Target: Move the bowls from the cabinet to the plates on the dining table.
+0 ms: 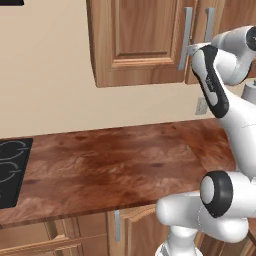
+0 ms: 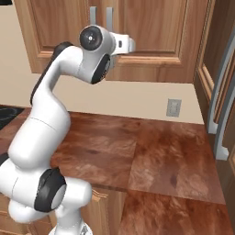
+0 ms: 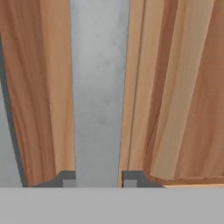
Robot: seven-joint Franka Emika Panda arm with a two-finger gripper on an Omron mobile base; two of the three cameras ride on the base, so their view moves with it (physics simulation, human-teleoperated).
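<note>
In your left base view, the arm reaches the cabinet [image 1: 145, 40] at upper right. In the right base view, your gripper [image 2: 130, 44] sits top centre. The hand view shows its fingertips [image 3: 66, 178] clamped on the handle [image 3: 99, 87].

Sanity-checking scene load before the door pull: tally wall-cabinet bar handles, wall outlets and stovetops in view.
Bar handles on the wall cabinet: 2
Wall outlet: 1
Stovetop: 1
Total: 4
</note>
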